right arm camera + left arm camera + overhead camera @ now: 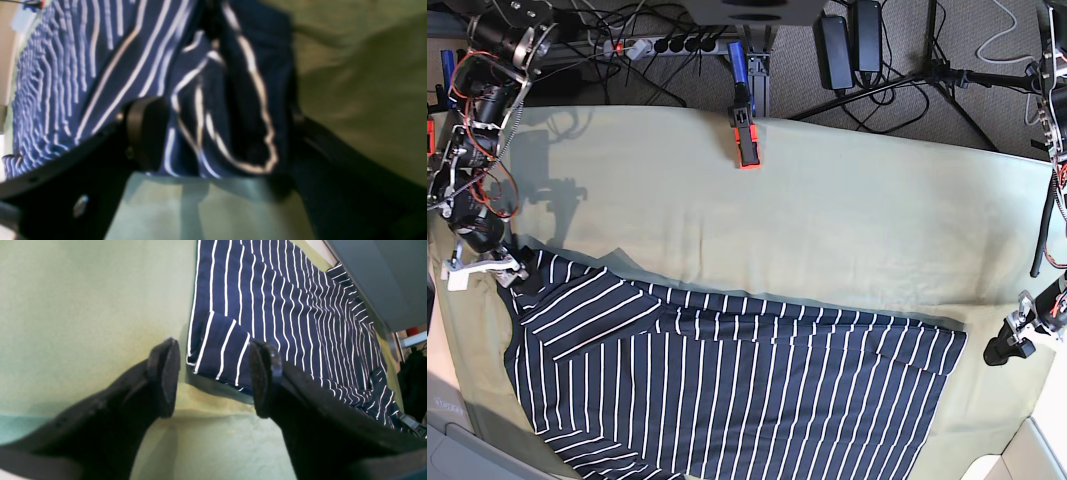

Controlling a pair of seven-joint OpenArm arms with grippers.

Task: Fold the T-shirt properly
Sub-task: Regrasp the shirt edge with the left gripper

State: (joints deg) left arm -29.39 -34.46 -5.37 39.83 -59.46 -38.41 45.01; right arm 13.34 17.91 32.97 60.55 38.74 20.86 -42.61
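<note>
The navy T-shirt (pixel 727 390) with thin white stripes lies spread on the olive-green table cloth (pixel 827 220), reaching the near edge. My right gripper (pixel 512 272) is at the shirt's far left corner. In the right wrist view its jaws (pixel 220 133) stand wide open with bunched striped fabric (pixel 200 110) between them. My left gripper (pixel 1007 350) hovers just right of the shirt's right corner. It is open (pixel 215 375), and a folded-over flap of the shirt (pixel 223 346) shows between its fingertips.
An orange and black clamp (pixel 747 140) sits on the table's far edge. Behind it are a power strip (pixel 667 45), cables and stand legs. Bare green cloth stretches across the far half. A grey panel (pixel 377 273) rises beside the shirt in the left wrist view.
</note>
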